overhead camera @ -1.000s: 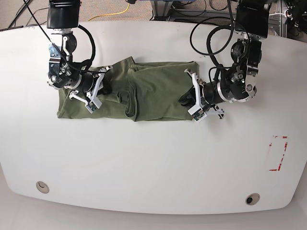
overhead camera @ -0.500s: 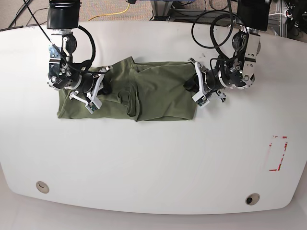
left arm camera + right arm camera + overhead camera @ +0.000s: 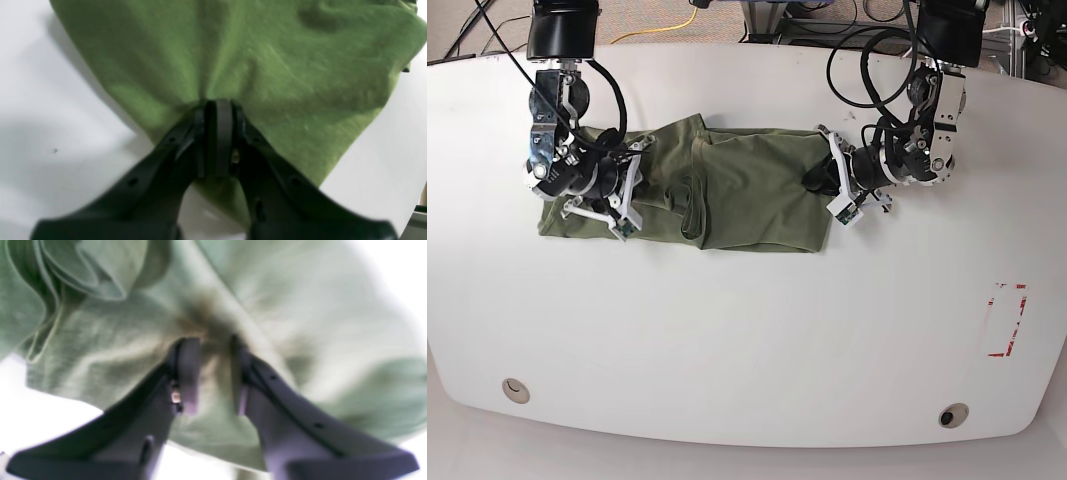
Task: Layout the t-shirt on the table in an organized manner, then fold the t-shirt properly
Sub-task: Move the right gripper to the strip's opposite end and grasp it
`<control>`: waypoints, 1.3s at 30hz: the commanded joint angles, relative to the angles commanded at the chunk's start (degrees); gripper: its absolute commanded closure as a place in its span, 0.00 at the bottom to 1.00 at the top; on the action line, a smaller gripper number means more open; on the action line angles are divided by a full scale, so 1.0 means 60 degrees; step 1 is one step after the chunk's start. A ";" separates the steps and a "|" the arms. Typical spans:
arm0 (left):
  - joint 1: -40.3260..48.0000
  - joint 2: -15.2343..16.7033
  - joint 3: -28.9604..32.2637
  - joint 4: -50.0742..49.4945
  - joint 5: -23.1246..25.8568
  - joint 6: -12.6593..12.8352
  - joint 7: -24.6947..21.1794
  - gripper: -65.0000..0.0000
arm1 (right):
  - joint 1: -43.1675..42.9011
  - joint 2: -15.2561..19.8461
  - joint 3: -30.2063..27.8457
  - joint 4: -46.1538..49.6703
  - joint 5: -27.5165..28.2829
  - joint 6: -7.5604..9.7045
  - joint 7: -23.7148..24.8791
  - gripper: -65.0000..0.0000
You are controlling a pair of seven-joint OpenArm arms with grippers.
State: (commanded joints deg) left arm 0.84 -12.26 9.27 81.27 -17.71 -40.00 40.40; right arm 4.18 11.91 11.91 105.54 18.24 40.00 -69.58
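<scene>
The olive-green t-shirt (image 3: 747, 190) lies bunched in a long strip across the far half of the white table (image 3: 747, 330), with folds near its middle. In the base view my left gripper (image 3: 819, 183) is at the shirt's right end. The left wrist view shows this gripper (image 3: 217, 103) shut on a pinch of the t-shirt (image 3: 267, 50). My right gripper (image 3: 630, 188) is over the shirt's left part. In the right wrist view it (image 3: 213, 346) holds a thick bunch of the t-shirt (image 3: 116, 333) between its fingers (image 3: 188, 373).
A red tape rectangle (image 3: 1007, 320) marks the table's right side. Two round grommets (image 3: 515, 389) (image 3: 952, 415) sit near the front edge. Cables and equipment stand beyond the far edge.
My left arm swung toward the far edge, keeping hold of the shirt's right end. My right gripper shifted left, dragging the shirt's left end with it.
</scene>
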 joint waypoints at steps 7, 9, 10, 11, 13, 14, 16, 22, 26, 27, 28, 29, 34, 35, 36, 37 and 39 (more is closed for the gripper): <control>0.0000 -0.0073 0.0000 0.0000 0.0000 0.0000 0.0000 0.96 | 0.0908 -0.0396 0.1421 0.0733 0.0000 0.0000 -0.1216 0.10; 0.0000 -0.0073 -0.0015 0.0000 0.0000 0.0000 0.0000 0.96 | 0.1114 -0.0396 0.1993 0.0718 0.0000 0.0000 -0.1421 0.03; 0.0000 -0.0073 -0.0015 0.0000 0.0000 0.0000 0.0000 0.96 | 0.1201 -0.0396 0.2315 0.0718 0.0000 0.0000 -0.1538 0.00; 0.0015 -0.0073 -0.0015 0.0000 0.0000 0.0000 0.0000 0.96 | 0.1260 -0.0396 0.2476 0.0689 0.0000 0.0000 -0.1597 0.00; 0.0029 -0.0088 -0.0015 0.0000 0.0000 0.0000 0.0000 0.96 | 0.1363 -0.0381 0.2872 0.0557 0.0000 0.0000 -0.1736 0.00; 0.0044 -0.0103 -0.0015 0.0000 0.0000 0.0000 0.0000 0.96 | 0.1421 -0.0366 0.3092 0.0425 0.0000 0.0000 -0.1736 0.00; 0.0044 -0.0205 -0.0015 0.0000 -0.0015 0.0000 0.0000 0.96 | 0.1509 -0.0352 0.3414 0.0190 0.0000 0.0000 -0.1736 0.00; 0.0029 -0.0249 -0.0015 0.0000 -0.0015 0.0000 -0.0015 0.96 | 0.1553 -0.0044 0.4630 -0.1099 0.0176 0.0000 -0.1736 0.00; 0.0029 -0.0249 -0.0015 0.0000 -0.0015 0.0000 -0.0015 0.96 | 0.1553 0.0469 0.5231 -0.2549 0.1275 0.0000 -0.1736 0.00; 0.0029 -0.0249 -0.0015 0.0000 -0.0015 0.0000 -0.0015 0.96 | 0.1553 0.0571 0.5260 -0.2886 0.1553 0.0000 -0.1736 0.00; 0.0029 -0.0249 -0.0015 0.0000 -0.0015 0.0000 -0.0015 0.96 | 0.1538 0.0718 0.5289 -0.3282 0.1890 0.0000 -0.1736 0.00; 0.0029 -0.0249 -0.0015 0.0000 -0.0015 0.0000 -0.0015 0.96 | 0.1509 0.0894 0.5304 -0.3839 0.2315 0.0000 -0.1736 0.00; 0.0015 -0.0264 -0.0015 0.0000 -0.0015 0.0000 -0.0015 0.96 | 0.1304 0.1451 0.5319 -0.5392 0.3590 0.0000 -0.1538 0.00; 0.0015 -0.0264 -0.0015 0.0000 -0.0015 0.0000 -0.0015 0.96 | 0.1245 0.1495 0.5304 -0.5495 0.3707 0.0000 -0.1495 0.00; 0.0015 -0.0264 -0.0015 0.0000 -0.0015 0.0000 0.0000 0.96 | 0.1158 0.1568 0.5289 -0.5685 0.3912 0.0000 -0.1407 0.00; 0.0015 -0.0264 -0.0015 0.0000 -0.0015 0.0000 0.0000 0.96 | 0.1128 0.1597 0.5289 -0.5729 0.4029 0.0000 -0.1392 0.00; 0.0015 -0.0264 -0.0015 0.0000 -0.0015 0.0000 0.0000 0.96 | 0.1070 0.1597 0.5289 -0.5758 0.4249 0.0000 -0.1392 0.00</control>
State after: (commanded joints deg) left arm 0.92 -13.85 9.19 81.27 -17.80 -40.00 40.40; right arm 10.59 21.49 43.65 70.99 43.74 40.00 -77.93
